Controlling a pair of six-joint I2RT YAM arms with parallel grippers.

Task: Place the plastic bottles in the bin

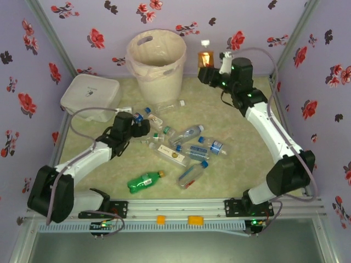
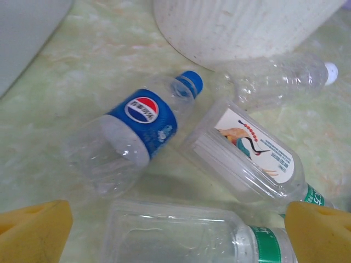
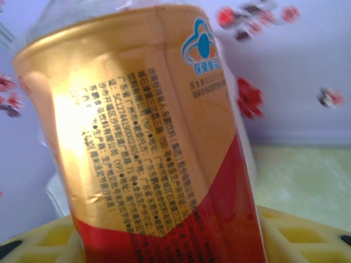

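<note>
Clamped in right gripper (image 1: 213, 67): 1 red-and-gold bottle (image 3: 153, 137), raised just right of bin (image 1: 159, 76). Left gripper (image 1: 141, 125) spread wide, low over clear bottles (image 2: 137, 129) beside bin.

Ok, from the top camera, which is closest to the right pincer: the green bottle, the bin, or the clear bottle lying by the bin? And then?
From the right pincer, gripping the orange bottle:
1. bin, just to its left, at the back.
2. clear bottle, lying at the bin's foot.
3. green bottle, down near the front edge.
</note>
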